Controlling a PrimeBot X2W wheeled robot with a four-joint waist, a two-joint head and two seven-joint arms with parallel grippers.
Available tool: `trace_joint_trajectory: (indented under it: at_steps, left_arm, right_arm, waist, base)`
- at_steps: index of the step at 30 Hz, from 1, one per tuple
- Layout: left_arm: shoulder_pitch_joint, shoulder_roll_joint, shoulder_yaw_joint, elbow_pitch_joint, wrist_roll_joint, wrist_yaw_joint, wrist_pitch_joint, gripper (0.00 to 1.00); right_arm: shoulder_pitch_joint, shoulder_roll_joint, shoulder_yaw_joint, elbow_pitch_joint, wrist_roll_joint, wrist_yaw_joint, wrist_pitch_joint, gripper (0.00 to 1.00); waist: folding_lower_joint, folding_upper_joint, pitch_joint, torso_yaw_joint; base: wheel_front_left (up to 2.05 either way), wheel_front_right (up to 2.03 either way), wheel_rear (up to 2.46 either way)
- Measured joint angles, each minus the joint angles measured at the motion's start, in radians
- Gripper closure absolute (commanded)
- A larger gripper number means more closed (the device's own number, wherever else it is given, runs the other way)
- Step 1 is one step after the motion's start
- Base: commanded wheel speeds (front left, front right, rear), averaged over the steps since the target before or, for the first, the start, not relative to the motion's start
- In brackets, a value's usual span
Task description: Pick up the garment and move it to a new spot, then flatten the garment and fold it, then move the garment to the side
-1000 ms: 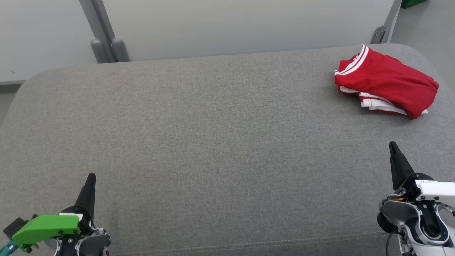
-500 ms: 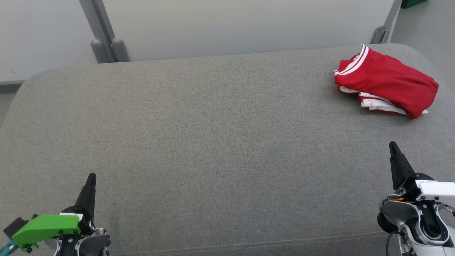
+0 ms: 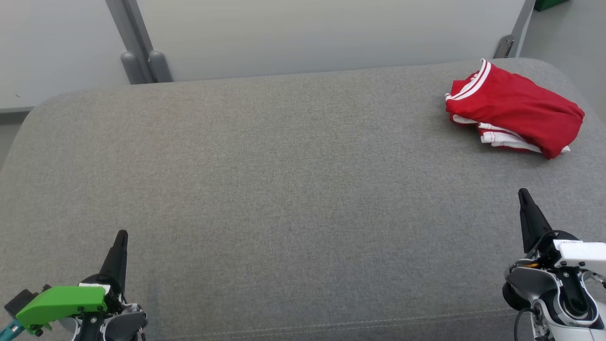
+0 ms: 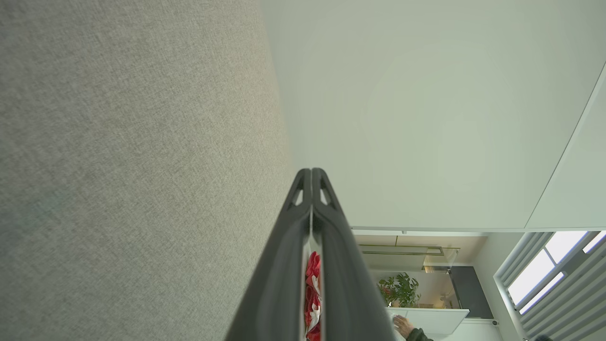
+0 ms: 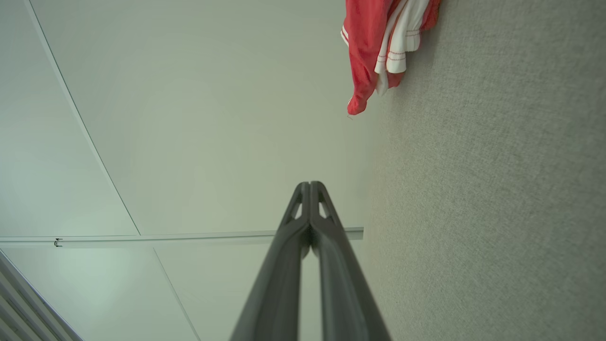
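Grey woven upholstery (image 3: 284,189) covered a broad cushioned surface with rounded far corners, backed by pale wall panels (image 3: 307,33). Two stubby grey posts (image 3: 147,66) stood side by side at a panel joint on the far left, and one metal bracket (image 3: 504,46) sat at the far right. One garment (image 3: 513,111), red with white trim, lay bunched in loose folds at the surface's far right corner. Two grippers sat near the front edge: the left gripper (image 3: 122,234), beside one green housing (image 3: 61,303), and the right gripper (image 3: 522,192). Each had its fingers pressed together on nothing, well apart from the garment. One potted plant (image 4: 400,290) and one person's hand (image 4: 402,326) appeared far off in the left wrist view.
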Motion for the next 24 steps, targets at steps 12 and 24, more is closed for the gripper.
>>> trace_joint_trajectory:
  at_steps: [12, 24]
  left_arm:
    - [0.000, 0.000, 0.001, 0.001, 0.000, 0.000, 0.000, 1.00]
    - [0.000, -0.001, 0.002, 0.002, 0.000, 0.000, 0.000, 1.00]
  right_arm:
    - [0.000, 0.001, 0.000, 0.000, 0.000, 0.000, 0.000, 1.00]
    - [0.000, 0.002, -0.001, 0.000, 0.000, 0.000, 0.000, 1.00]
  waist:
    - [0.0000, 0.0000, 0.000, 0.000]
    - [0.0000, 0.0000, 0.000, 0.000]
  base:
    - [0.00, 0.00, 0.00]
    - [0.00, 0.00, 0.00]
